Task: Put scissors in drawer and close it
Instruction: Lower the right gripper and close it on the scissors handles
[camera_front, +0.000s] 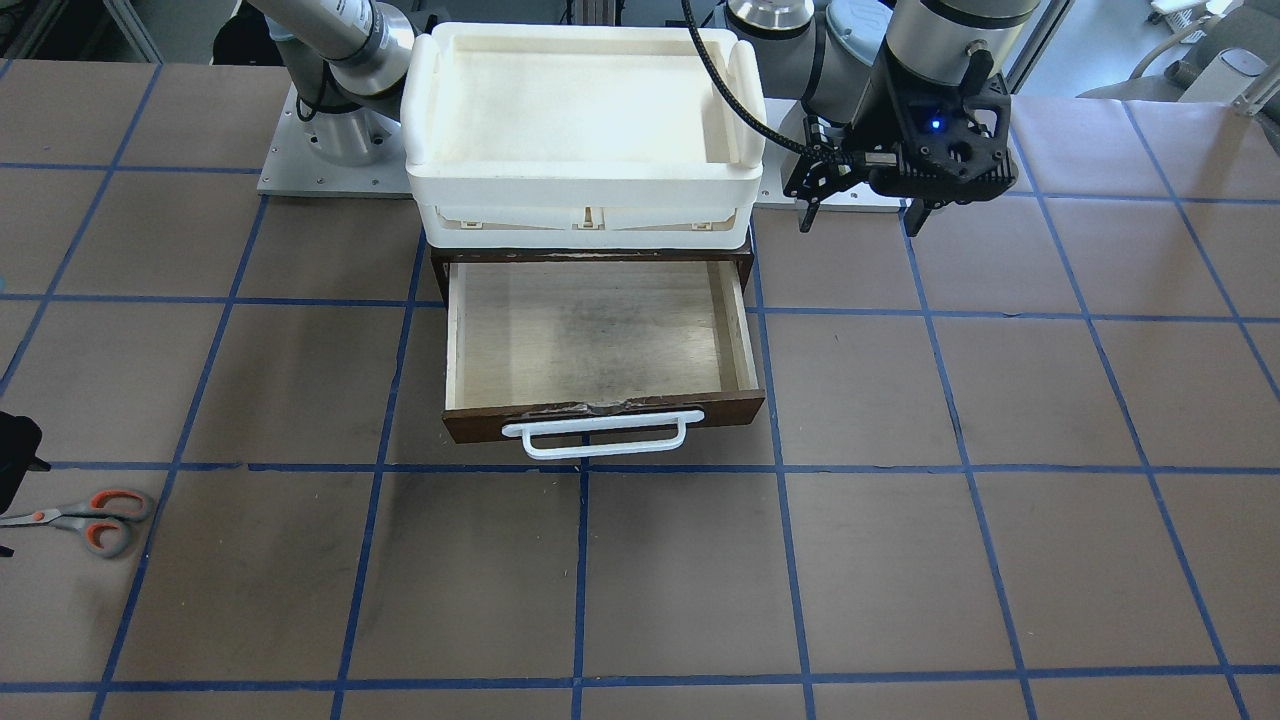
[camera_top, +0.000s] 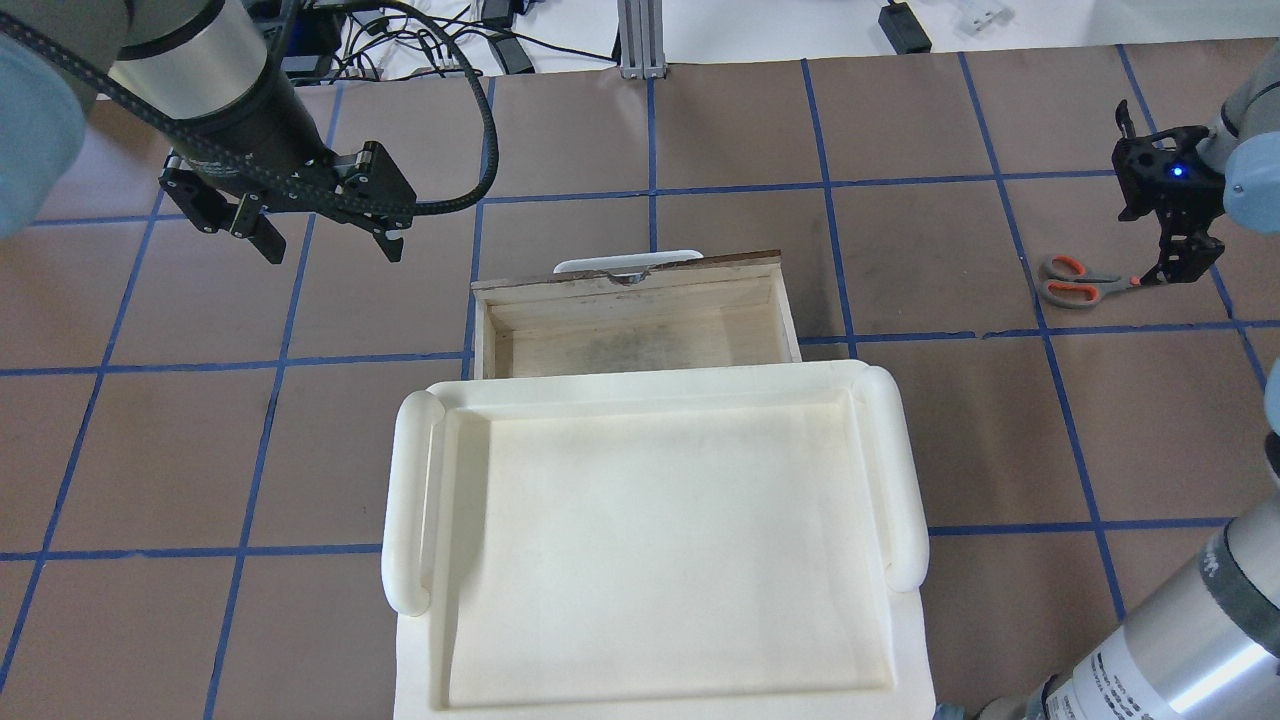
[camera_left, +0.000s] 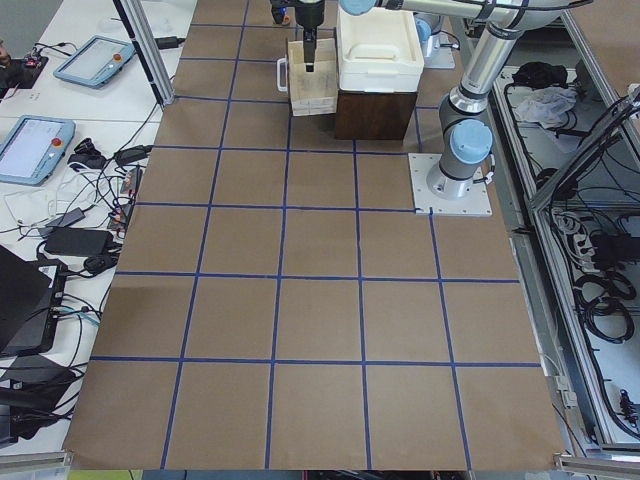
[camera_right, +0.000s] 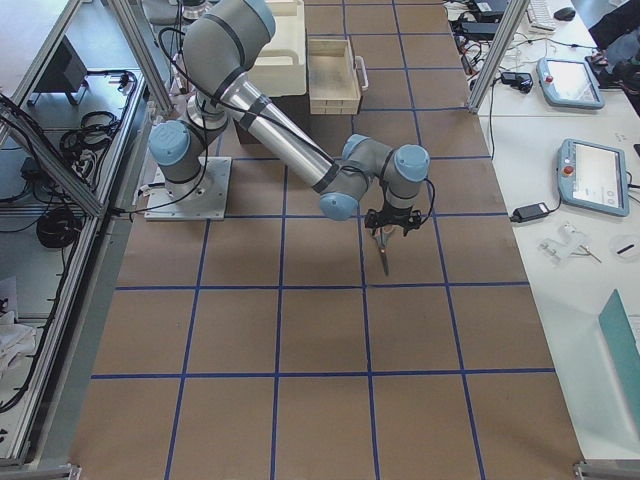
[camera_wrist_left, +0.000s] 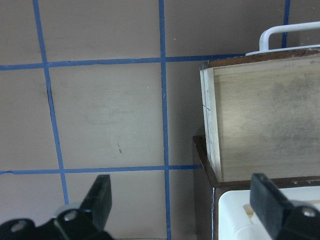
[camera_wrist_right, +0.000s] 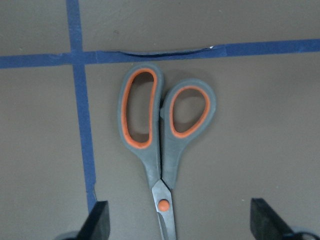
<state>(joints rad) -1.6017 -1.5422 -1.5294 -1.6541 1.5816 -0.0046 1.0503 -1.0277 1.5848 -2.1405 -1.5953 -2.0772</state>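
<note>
The scissors (camera_front: 90, 520) lie flat on the table, far from the drawer, on my right side. They also show in the overhead view (camera_top: 1075, 280) and in the right wrist view (camera_wrist_right: 160, 140), handles away from the camera. My right gripper (camera_wrist_right: 180, 225) is open, low over the scissors, its fingers to either side of the pivot and blades without touching them; it also shows in the overhead view (camera_top: 1170, 265). The drawer (camera_front: 730, 408) is pulled open and empty, white handle toward the operators. My left gripper (camera_top: 332, 252) is open and empty, hovering beside the drawer's side (camera_wrist_left: 207, 125).
A white plastic tray (camera_front: 585, 180) sits on top of the dark cabinet that holds the drawer (camera_top: 630, 300). Both arm bases stand on either side of the cabinet. Brown table paper with blue tape lines covers the table.
</note>
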